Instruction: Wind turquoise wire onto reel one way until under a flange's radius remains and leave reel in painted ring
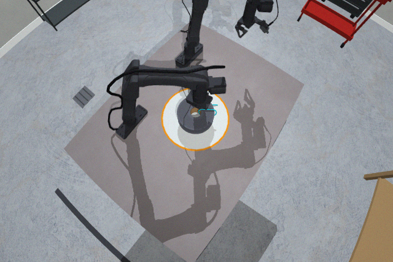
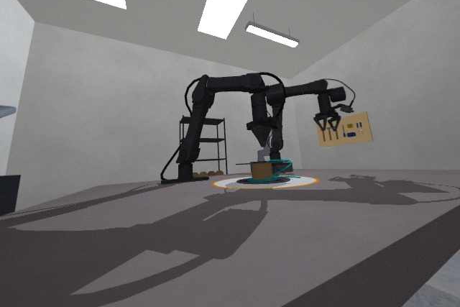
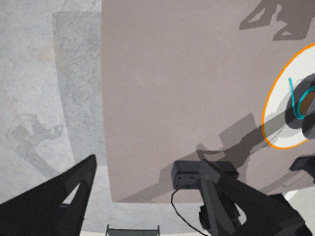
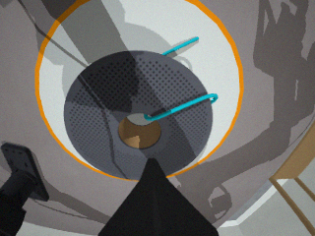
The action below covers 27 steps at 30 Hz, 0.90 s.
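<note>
The reel (image 1: 195,124) (image 2: 261,171) (image 4: 172,143) lies flat inside the painted orange ring (image 1: 196,150) (image 4: 242,81) (image 3: 262,123). The turquoise wire (image 1: 207,109) (image 2: 279,159) (image 4: 179,105) (image 3: 291,90) crosses the upper flange from the centre hole, bends beyond its edge and drops back between the flanges. Another stretch sticks out from under the upper flange, its tip over the white disc. My right gripper (image 4: 151,162) (image 2: 264,145) is shut and empty above the reel. My left gripper (image 2: 329,129) (image 3: 150,162) is open and empty, high up and far from the reel.
The left arm's base (image 1: 189,54) and the right arm's base (image 1: 131,122) stand on the table (image 1: 104,157) beside the ring. The right arm reaches over the reel. The left arm reaches past the table's edge. Arm shadows cross the table.
</note>
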Each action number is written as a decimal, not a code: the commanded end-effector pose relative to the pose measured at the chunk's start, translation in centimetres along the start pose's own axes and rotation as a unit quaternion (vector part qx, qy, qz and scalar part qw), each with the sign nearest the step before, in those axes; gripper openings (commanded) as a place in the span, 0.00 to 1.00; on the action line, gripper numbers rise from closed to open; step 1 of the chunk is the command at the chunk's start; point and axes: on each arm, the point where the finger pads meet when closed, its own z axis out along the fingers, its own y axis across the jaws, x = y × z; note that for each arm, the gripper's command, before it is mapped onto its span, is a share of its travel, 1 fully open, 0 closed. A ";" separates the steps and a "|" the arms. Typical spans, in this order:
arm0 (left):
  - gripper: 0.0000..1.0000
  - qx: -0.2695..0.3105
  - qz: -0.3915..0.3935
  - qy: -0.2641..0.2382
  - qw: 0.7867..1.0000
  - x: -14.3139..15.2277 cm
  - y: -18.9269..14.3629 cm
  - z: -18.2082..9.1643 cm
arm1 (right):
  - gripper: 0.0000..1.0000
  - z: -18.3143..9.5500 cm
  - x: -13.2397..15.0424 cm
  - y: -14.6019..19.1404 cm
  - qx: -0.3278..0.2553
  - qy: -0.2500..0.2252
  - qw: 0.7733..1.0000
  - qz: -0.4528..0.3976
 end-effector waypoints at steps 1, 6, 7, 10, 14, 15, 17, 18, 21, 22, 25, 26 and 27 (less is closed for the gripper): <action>1.00 -0.022 0.003 -0.021 1.000 -0.6 0.1 -1.8 | 0.00 -3.3 -1.6 -1.8 0.085 -0.070 0.993 0.048; 1.00 -0.022 0.003 -0.021 1.000 -0.6 0.1 -1.8 | 0.00 -5.1 -2.4 -2.9 0.138 -0.121 0.978 0.096; 1.00 -0.022 0.003 -0.021 1.000 -0.6 0.1 -1.8 | 0.00 -5.9 -2.6 -3.3 0.157 -0.142 0.971 0.114; 1.00 -0.022 0.003 -0.021 1.000 -0.6 0.1 -1.8 | 0.00 -8.8 -3.3 -4.4 0.210 -0.211 0.940 0.167; 1.00 -0.022 0.003 -0.021 1.000 -0.6 0.1 -1.8 | 0.00 -13.6 -3.8 -5.2 0.247 -0.285 0.901 0.213; 1.00 -0.022 0.003 -0.021 1.000 -0.6 0.1 -1.8 | 0.00 -14.9 -3.8 -5.2 0.256 -0.306 0.889 0.225; 1.00 -0.022 0.003 -0.021 1.000 -0.6 0.1 -1.8 | 0.00 -17.4 -3.7 -5.1 0.274 -0.350 0.861 0.247; 1.00 -0.022 0.003 -0.021 1.000 -0.6 0.1 -1.8 | 0.00 -18.7 -3.6 -5.0 0.282 -0.373 0.846 0.257; 1.00 -0.022 0.003 -0.021 1.000 -0.6 0.1 -1.8 | 0.00 -21.4 -3.3 -4.6 0.296 -0.419 0.814 0.274; 1.00 -0.022 0.003 -0.021 1.000 -0.6 0.1 -1.8 | 0.00 -21.4 -3.3 -4.6 0.296 -0.419 0.814 0.274; 1.00 -0.022 0.003 -0.021 1.000 -0.6 0.1 -1.8 | 0.00 -24.0 -2.7 -3.8 0.320 -0.515 0.732 0.311; 1.00 -0.022 0.003 -0.021 1.000 -0.6 0.1 -1.8 | 0.00 -24.8 -2.5 -3.5 0.321 -0.532 0.716 0.316; 1.00 -0.022 0.003 -0.021 1.000 -0.6 0.1 -1.8 | 0.00 -25.5 -2.3 -3.2 0.322 -0.548 0.702 0.321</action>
